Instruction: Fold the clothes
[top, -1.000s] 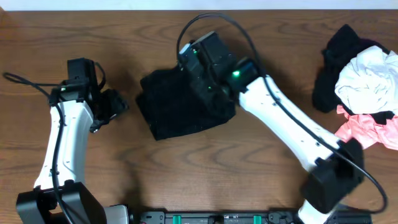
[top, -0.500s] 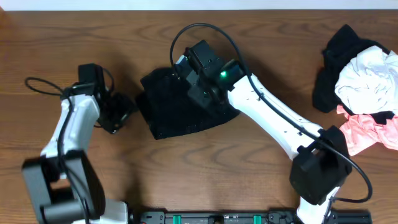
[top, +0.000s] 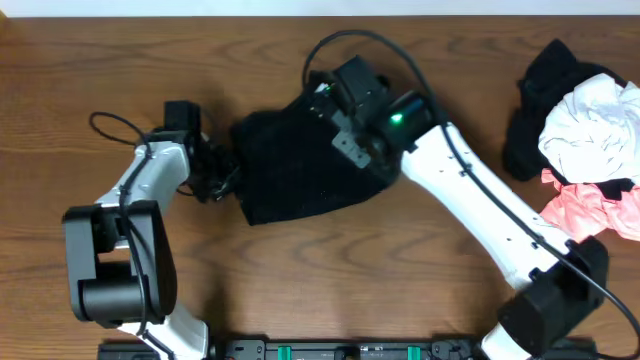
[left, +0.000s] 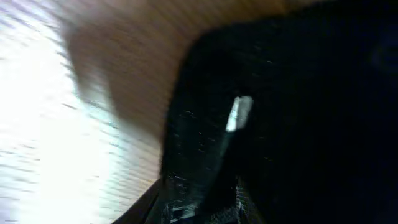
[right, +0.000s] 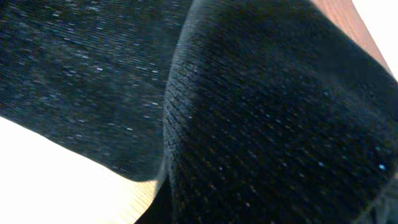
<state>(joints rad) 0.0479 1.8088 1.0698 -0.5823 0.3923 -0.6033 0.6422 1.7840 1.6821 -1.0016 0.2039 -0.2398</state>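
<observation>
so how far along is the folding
Not done yet: the black garment in the middle is still being handled, partly lifted by the right gripper. In hand: the right gripper is at its top edge and the left gripper at its left edge; grip is unclear. Left: the pile at far right, white, pink and black pieces, lies crumpled.

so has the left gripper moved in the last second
Yes. The left gripper has moved right, closing the gap to the black cloth, and now sits at its left edge.
</observation>
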